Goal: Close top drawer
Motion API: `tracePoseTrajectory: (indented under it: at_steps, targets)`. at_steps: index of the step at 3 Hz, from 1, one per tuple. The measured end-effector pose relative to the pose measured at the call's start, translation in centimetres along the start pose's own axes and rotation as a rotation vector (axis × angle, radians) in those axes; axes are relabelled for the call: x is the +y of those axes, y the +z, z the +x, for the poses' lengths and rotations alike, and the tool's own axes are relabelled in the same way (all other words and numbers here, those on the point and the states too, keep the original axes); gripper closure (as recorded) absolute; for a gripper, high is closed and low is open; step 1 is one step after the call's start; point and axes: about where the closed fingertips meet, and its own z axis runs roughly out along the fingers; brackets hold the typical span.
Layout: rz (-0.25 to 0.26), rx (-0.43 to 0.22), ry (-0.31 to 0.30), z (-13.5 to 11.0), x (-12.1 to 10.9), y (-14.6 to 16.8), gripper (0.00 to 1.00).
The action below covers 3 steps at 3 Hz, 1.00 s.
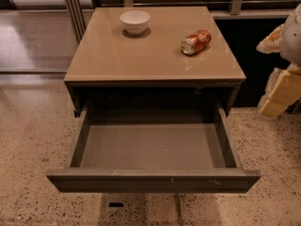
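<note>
The top drawer point(153, 179) is pulled far out of the tan cabinet point(155, 55) toward the camera. Its dark grey-brown front is flat and handleless, with small pale scuffs right of centre. Its shallow grey inside point(150, 145) holds nothing. My gripper point(281, 92) shows as pale cream and white parts at the right edge of the view. It is level with the cabinet's front right corner, to the right of the drawer and apart from it.
A white bowl point(135, 21) stands at the back of the cabinet top. An orange soda can point(195, 42) lies on its side at the right of the top. Speckled terrazzo floor point(33, 140) surrounds the cabinet. A dark panel point(244, 51) stands behind on the right.
</note>
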Motion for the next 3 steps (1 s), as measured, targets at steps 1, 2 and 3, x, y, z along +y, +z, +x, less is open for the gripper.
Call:
tracePoseTrajectory:
  at_steps: [1, 2, 3]
  targets:
    - [0.001, -0.072, 0.027, 0.5, 1.1, 2.2, 0.4]
    - [-0.044, -0.219, 0.169, 1.2, 3.7, 7.5, 0.64]
    - [-0.025, -0.294, 0.248, 0.9, 4.0, 8.6, 0.87]
